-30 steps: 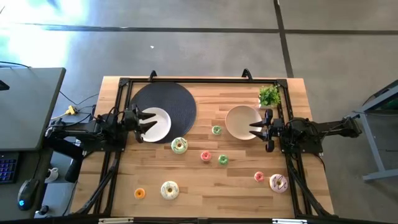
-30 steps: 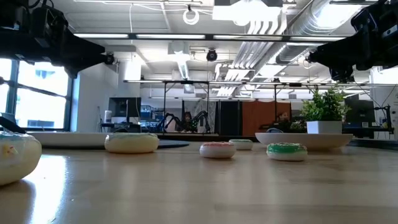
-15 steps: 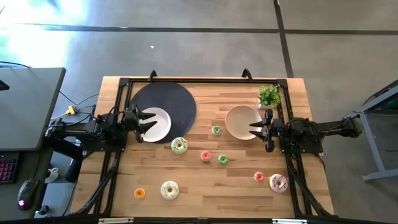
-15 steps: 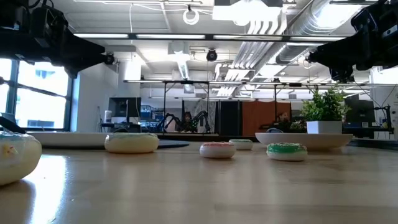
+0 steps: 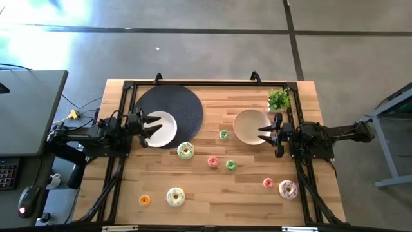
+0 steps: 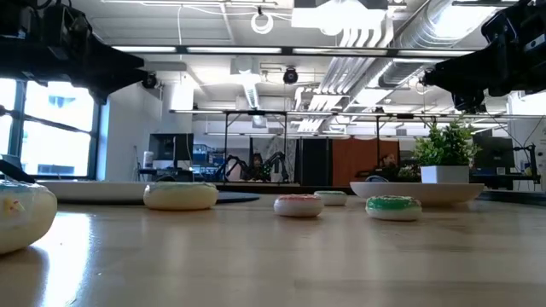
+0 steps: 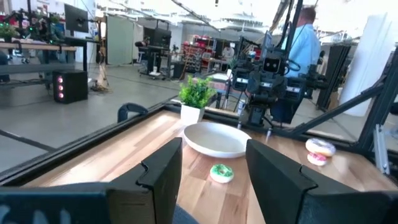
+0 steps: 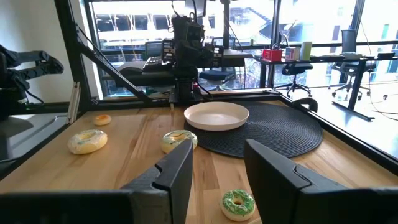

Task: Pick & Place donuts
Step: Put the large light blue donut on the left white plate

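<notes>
My left gripper (image 5: 156, 125) hovers open over the white plate (image 5: 164, 129), which rests on the round black mat (image 5: 174, 106). My right gripper (image 5: 261, 133) hovers open at the beige plate (image 5: 248, 125). The donuts lie flat on the wood table. The larger ones are green-white (image 5: 185, 151), cream-yellow (image 5: 176, 196) and pink-white (image 5: 288, 189). The tiny ones are green (image 5: 224, 135) (image 5: 231, 165), pink-red (image 5: 213, 162) (image 5: 268, 183) and orange (image 5: 144, 200). In the right wrist view a tiny green donut (image 8: 237, 203) lies just ahead of the open fingers (image 8: 217, 149).
A potted green sprig (image 5: 279, 99) stands at the far right corner behind the beige plate. A black frame rail (image 5: 212, 84) runs along the table's far edge and sides. Bare wood lies between the two plates and along the near edge. A person (image 7: 305, 37) stands beyond the table.
</notes>
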Robot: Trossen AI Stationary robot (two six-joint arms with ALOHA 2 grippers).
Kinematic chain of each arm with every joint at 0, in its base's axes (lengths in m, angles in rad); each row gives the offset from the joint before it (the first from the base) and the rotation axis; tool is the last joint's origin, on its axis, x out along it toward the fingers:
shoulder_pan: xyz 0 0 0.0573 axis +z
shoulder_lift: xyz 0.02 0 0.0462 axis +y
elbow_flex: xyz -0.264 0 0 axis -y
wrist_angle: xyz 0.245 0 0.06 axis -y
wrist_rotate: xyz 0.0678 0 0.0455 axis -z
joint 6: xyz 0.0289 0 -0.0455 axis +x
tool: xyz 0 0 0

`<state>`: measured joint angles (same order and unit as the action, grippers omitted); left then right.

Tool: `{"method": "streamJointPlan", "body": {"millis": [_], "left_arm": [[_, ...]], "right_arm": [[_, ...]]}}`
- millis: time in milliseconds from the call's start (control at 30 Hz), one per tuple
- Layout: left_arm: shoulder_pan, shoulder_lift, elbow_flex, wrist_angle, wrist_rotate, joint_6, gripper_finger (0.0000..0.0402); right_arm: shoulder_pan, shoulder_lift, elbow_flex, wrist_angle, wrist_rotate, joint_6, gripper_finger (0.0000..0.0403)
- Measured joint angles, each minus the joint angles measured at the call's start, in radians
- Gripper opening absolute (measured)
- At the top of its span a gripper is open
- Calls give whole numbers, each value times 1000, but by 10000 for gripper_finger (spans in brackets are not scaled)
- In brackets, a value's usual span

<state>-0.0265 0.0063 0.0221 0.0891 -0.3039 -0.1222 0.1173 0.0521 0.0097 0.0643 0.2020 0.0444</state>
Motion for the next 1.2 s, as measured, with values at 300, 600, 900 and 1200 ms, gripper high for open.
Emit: {"method": "streamJointPlan", "body": {"millis": [300, 600, 900, 1200], "left_arm": [[0, 0, 9, 12, 127, -39, 177], [0, 0, 12, 43, 75, -44, 177], [0, 0, 21, 87, -9, -65, 177], [0, 48, 201, -73, -101, -98, 177]], "right_arm": [[0, -5, 0, 55, 51, 27, 140], [0, -2, 0, 59, 56, -6, 140], [0, -2, 0, 168, 58, -97, 140], [0, 0, 0, 124, 142, -96, 140]]}}
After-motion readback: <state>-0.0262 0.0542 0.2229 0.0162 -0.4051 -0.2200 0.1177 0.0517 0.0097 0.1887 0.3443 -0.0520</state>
